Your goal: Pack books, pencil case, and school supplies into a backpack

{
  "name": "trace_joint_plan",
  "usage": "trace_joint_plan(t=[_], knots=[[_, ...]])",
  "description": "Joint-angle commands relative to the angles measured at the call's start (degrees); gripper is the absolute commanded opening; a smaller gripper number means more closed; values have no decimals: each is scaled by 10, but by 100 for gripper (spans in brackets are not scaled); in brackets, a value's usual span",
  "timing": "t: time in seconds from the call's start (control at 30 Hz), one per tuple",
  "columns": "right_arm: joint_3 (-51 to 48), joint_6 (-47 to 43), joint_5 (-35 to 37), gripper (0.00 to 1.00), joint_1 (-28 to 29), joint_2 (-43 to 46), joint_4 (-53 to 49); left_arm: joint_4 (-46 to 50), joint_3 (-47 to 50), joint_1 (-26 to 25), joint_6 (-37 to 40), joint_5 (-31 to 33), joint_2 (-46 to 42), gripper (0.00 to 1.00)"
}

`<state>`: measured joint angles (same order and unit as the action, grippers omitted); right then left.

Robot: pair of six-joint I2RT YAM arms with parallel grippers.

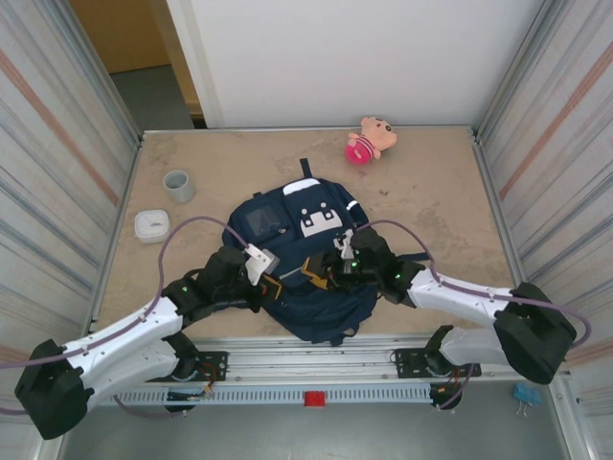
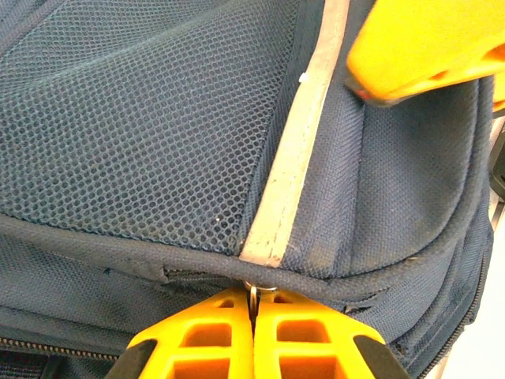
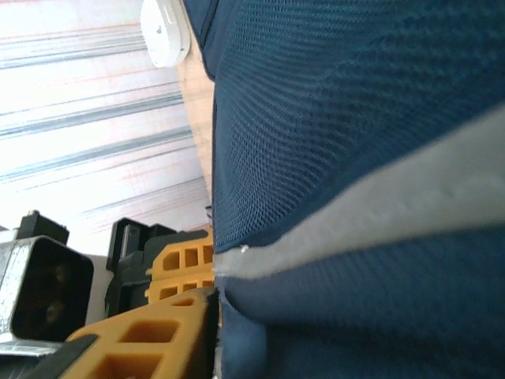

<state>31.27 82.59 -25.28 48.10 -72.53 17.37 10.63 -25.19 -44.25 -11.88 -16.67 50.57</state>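
Observation:
The navy backpack [image 1: 297, 251] lies flat in the middle of the table, its white patch [image 1: 322, 218] toward the far end. My left gripper [image 2: 254, 304] is at the pack's near left edge [image 1: 273, 285], shut on a small metal zipper pull ring [image 2: 259, 289] under the dark piping. My right gripper [image 1: 330, 273] is close beside it on the pack's near part. Mesh fabric [image 3: 355, 118] fills the space between its jaws, with one orange finger [image 3: 142, 339] pressed against a fold and the other hidden behind the cloth. The books, pencil case and school supplies are out of view.
A grey cup [image 1: 178, 186] and a white rounded box [image 1: 151, 225] stand left of the pack. A pink-and-tan plush toy [image 1: 370, 140] lies at the far edge. Metal side walls close in the table on both sides.

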Motion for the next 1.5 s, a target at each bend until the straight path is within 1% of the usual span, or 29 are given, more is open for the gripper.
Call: trace_joint_plan(t=[0.0,0.13,0.3,0.43,0.53,0.63,0.7,0.8,0.9,0.93,1.0,1.07,1.13,1.17,1.23,1.27,1.33,1.4,1.47], knots=[[13,-6,4,21,1,-15,28,-35,-27,-10,-5,5,3,0],[20,-19,14,11,-5,-26,23,-43,-33,-27,-19,10,6,0],[31,-39,15,6,-28,-33,27,-48,-51,-69,-27,15,16,0],[48,-51,8,6,-33,-36,28,-80,-61,-99,-45,12,37,1],[52,-55,0,6,-33,-32,24,-112,-64,-114,-55,-15,65,2],[47,-69,-4,6,-49,-13,-6,-98,-75,-121,-59,-2,79,2],[48,-79,-8,6,-60,-3,-23,-109,-74,-124,-69,9,81,2],[55,-87,-12,6,-56,-8,-32,-161,-75,-131,-82,-3,89,3],[56,-101,-21,5,-57,-19,-30,-175,-93,-139,-78,-13,101,8],[58,-117,-29,5,-62,-21,-35,-160,-103,-141,-66,-17,102,14],[65,-167,-58,5,-77,-25,-63,-110,-121,-142,-35,1,96,29],[81,-236,-106,5,-99,-24,-105,-53,-132,-142,10,41,79,46],[100,-311,-143,6,-119,-17,-161,-4,-142,-141,68,78,59,60],[116,-358,-169,6,-130,-13,-195,18,-146,-141,105,96,50,65],[145,-436,-205,6,-146,-11,-264,44,-149,-140,170,132,36,70],[162,-476,-226,6,-155,-13,-298,56,-151,-139,206,152,35,70],[183,-523,-253,6,-168,-20,-337,78,-157,-138,274,188,44,71],[192,-543,-280,6,-181,-27,-348,73,-157,-137,340,211,66,74],[197,-548,-294,7,-191,-35,-350,71,-162,-137,399,212,94,78]])
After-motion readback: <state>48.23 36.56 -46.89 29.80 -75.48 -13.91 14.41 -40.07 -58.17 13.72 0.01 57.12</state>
